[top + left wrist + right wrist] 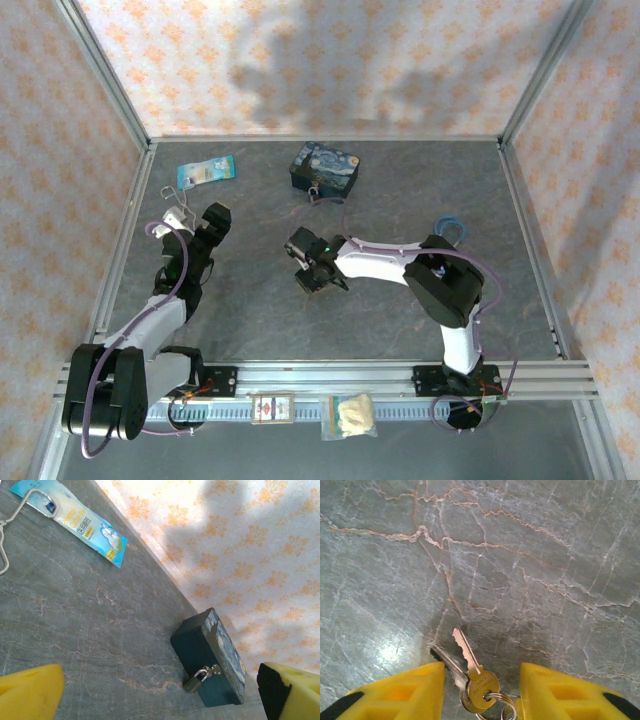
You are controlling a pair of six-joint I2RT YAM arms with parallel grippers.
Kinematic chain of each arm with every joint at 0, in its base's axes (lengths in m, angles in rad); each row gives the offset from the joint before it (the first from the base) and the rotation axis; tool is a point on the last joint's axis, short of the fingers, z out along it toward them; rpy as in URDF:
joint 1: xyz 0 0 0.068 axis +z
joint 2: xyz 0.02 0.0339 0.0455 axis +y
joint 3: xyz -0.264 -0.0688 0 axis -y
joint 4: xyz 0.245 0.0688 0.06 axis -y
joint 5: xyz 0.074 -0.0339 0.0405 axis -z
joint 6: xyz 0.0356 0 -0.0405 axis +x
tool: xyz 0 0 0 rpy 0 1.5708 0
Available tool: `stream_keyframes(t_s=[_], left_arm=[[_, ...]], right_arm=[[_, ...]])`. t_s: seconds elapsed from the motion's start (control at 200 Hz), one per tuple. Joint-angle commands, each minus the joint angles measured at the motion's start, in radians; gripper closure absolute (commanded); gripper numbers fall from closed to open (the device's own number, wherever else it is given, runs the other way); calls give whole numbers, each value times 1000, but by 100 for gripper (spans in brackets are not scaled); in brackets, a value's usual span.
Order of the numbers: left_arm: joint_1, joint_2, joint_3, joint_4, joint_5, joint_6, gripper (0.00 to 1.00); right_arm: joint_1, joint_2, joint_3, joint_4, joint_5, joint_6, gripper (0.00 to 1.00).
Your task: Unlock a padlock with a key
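Two small keys on a ring lie on the grey table; the upper brass-headed key (469, 659) points away from me between the yellow fingers (395, 695) of my right gripper (480, 692). The jaws stand apart on either side of the keys, low over the table near its middle (318, 283). The padlock (197, 679) hangs from the hasp of the blue starry tin (215, 655), which stands at the back (325, 168). My left gripper (160, 695) is wide open with nothing in it, raised at the left (215, 222) and facing the tin.
A blue snack packet (205, 172) and a bent wire loop (7, 540) lie at the back left. A blue cable ring (448, 225) sits behind the right arm. Two small packets (348, 415) rest on the front rail. Metal frame posts and patterned walls enclose the table.
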Motion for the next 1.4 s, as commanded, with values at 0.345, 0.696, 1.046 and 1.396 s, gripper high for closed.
stream_keyframes(t_s=[0.345,0.696,1.046,1.396], left_arm=[[-11,-18,-6,32,8,-20,1],[-123,18,13,87,38,-3,1],[-274,184,7,413,252,-130,16],[-390,375,7,733,381,-243,45]], right_arm=[[-54,-16,-59,35,-71,41,91],[-168,-189,-208,217,-363,22,100],[-324,-340,-329,375,-719,-40,100],[-406,-408,-365,481,-851,-72,100]])
